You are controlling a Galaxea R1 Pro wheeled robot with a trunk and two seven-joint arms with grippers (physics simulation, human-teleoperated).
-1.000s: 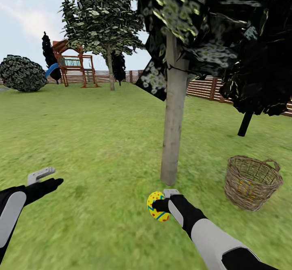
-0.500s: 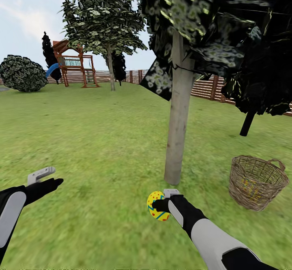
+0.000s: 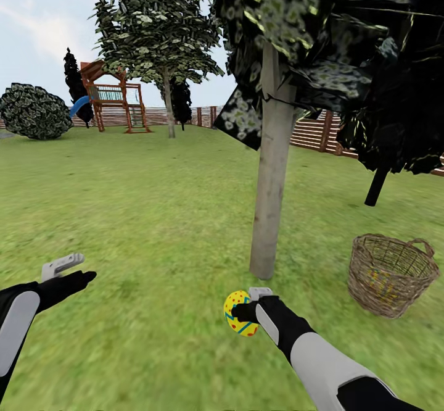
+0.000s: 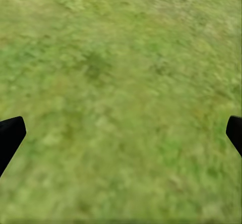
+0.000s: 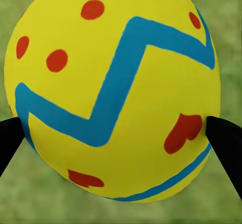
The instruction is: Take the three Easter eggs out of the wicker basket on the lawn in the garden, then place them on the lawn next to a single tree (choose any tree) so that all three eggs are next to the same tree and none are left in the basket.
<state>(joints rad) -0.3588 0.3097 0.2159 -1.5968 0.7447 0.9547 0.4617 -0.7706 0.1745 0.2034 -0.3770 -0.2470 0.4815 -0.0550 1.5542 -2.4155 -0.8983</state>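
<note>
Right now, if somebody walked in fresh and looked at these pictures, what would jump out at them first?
Probably the bright yellow Easter egg with its blue zigzag, clamped in the right gripper above the lawn, just short of the pale grey tree trunk. Next, the wicker basket on the grass to the trunk's right, and the open left gripper holding nothing.

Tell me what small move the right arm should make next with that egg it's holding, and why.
Probably lower the right pincer toward the lawn and let go there. It is shut on the Easter egg, held above the grass just short of the pale tree trunk's base, so the spot already looks close enough. The wicker basket stands farther right.
</note>
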